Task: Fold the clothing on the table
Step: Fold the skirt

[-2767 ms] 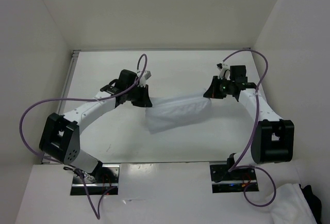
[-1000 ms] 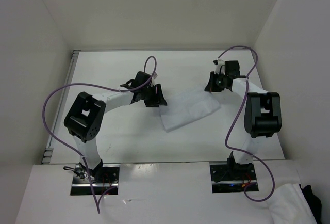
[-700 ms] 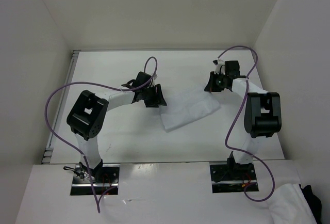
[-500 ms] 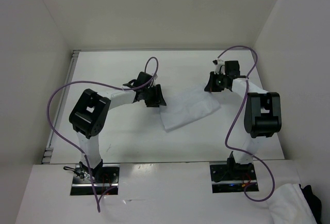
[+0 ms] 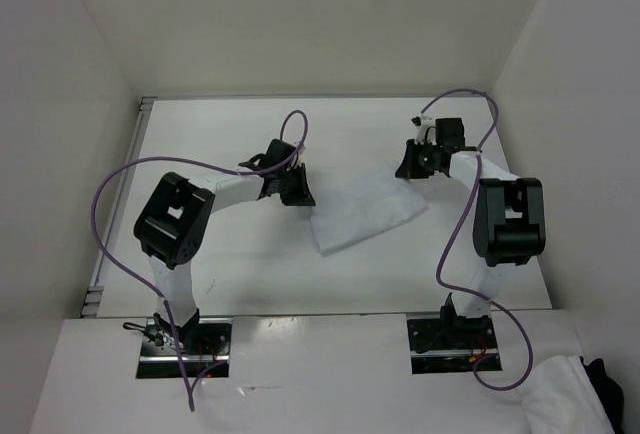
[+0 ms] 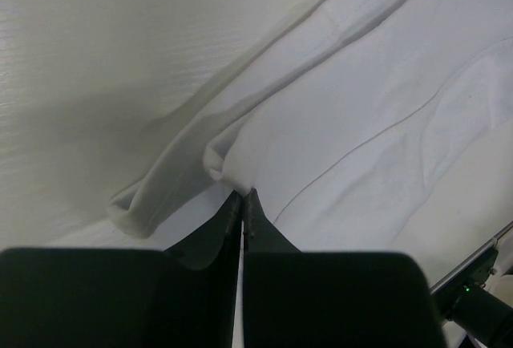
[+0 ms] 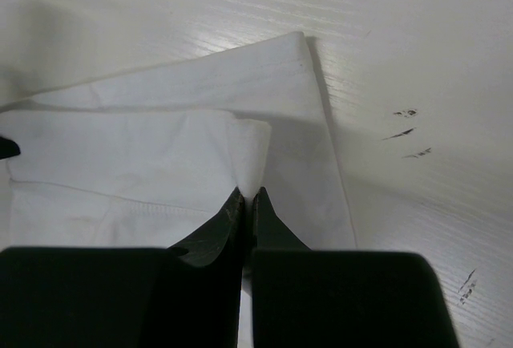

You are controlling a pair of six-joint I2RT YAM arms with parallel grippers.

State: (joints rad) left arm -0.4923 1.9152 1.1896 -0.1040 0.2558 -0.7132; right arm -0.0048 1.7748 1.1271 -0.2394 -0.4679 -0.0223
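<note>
Overhead view looks down; wrist views closely share the clothing (image 5: 368, 209).

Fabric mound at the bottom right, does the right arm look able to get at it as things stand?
Probably not. The right end effector is shut on the clothing out on the table, and the mound lies behind the arm's base, well away from it.

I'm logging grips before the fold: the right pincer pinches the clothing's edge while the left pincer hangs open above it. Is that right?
One part is wrong. The left pincer is not open above it: the left wrist view shows it shut on a raised fold of the clothing. The right pincer does pinch the clothing's edge.
</note>
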